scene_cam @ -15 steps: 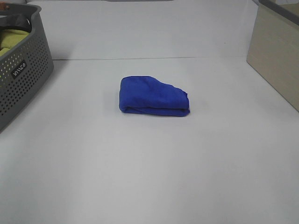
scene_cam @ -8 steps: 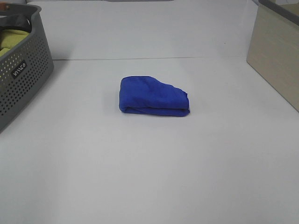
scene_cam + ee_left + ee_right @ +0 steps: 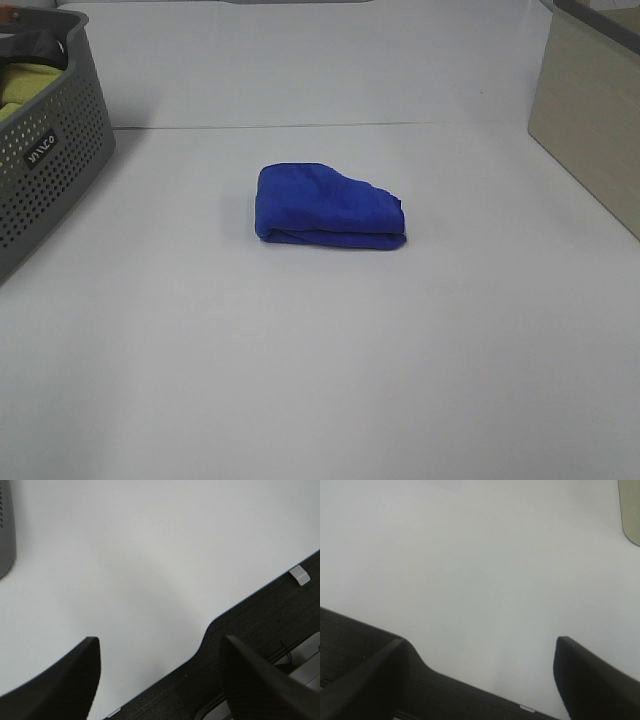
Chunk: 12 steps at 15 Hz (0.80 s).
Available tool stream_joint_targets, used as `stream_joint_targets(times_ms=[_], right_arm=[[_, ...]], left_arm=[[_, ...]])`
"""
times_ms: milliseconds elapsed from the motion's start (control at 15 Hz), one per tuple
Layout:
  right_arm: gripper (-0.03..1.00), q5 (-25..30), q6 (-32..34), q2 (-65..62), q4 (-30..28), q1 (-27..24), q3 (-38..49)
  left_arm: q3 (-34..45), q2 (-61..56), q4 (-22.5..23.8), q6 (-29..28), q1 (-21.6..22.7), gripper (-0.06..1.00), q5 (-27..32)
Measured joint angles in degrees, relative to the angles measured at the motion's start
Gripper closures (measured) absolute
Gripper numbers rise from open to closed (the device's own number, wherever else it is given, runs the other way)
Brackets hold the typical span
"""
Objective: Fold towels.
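The left end effector (image 3: 157, 680) and the right end effector (image 3: 480, 672) both stand with jaws apart and empty over the near edge of the white desk (image 3: 320, 380), each wrist view showing only bare surface between its fingers. The blue towel (image 3: 328, 207) lies out ahead of both, well apart from them, already folded into a compact bundle near the desk's middle with its long axis running left to right. Neither arm looks clearly nearer; the grey basket (image 3: 50, 160) stands far left.
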Motion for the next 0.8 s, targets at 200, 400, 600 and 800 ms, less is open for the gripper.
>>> stream_joint_targets(times_ms=[200,400,600,800], right_arm=[[0.21,0.0,0.0,0.0,0.0,0.0,0.0],[0.21,0.0,0.0,0.0,0.0,0.0,0.0],[0.21,0.0,0.0,0.0,0.0,0.0,0.0],[0.21,0.0,0.0,0.0,0.0,-0.11,0.0]], left_arm=[[0.0,0.0,-0.06,1.15,0.0,0.3,-0.06],[0.0,0.0,-0.17,3.27,0.0,0.3,-0.06],[0.0,0.0,-0.23,4.01,0.0,0.3,-0.06],[0.0,0.0,-0.23,4.01,0.0,0.3,-0.06]])
